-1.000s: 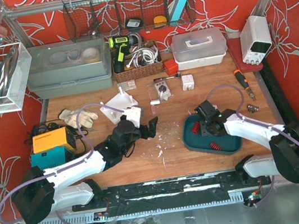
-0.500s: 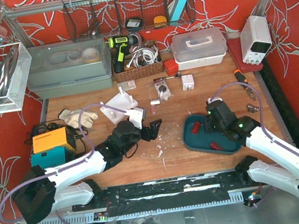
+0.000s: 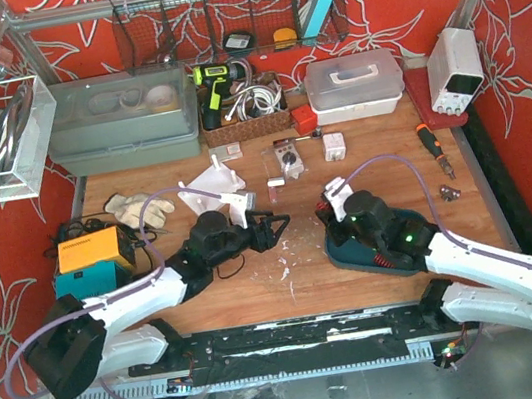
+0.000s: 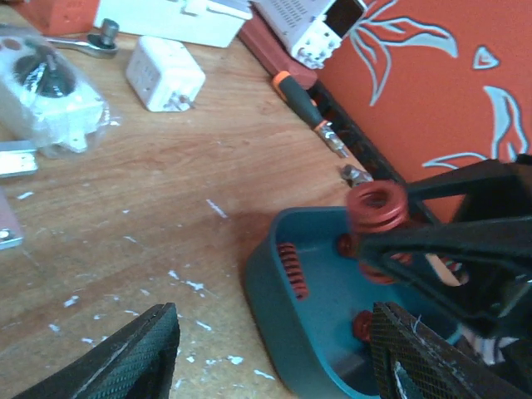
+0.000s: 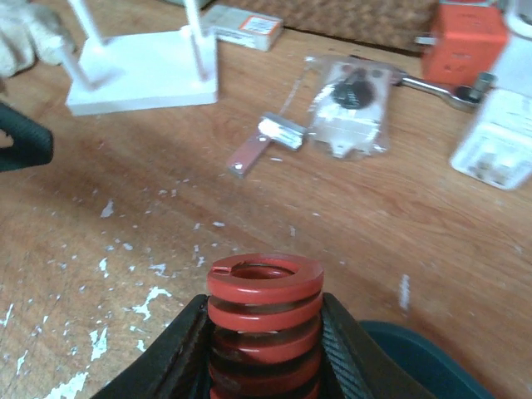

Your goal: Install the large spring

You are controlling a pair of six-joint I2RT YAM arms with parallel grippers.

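- Large spring [image 5: 266, 281]: red, thick-coiled, held upright, raised at the far-left corner of the tray; not touching the worktop
- Right tool [image 5: 264, 314]: clenched on the large spring, one black finger pressed against each side of the lower coils
- Left tool [image 4: 274, 337]: closing, fingers still apart and holding nothing; high over the worktop, just left of the tray, pointing right towards the raised spring
- Tray [image 4: 270, 299]: teal, shallow, rounded corners, right of centre on the worktop; smaller red springs [image 4: 292, 268] lie inside, one against the left wall
- White stand [image 5: 141, 81]: flat base with thin upright pegs, left of and farther back than the held spring, well apart from it; pegs bare
- Worktop [image 3: 310, 284]: brown wood, dotted with white flecks between the two tools
- Bagged black part [image 5: 349, 104]: clear packet, far of the spring, beside a white adapter [image 4: 166, 73]
- Screwdriver [image 4: 303, 98]: orange and black handle, lying flat towards the far-right edge of the worktop
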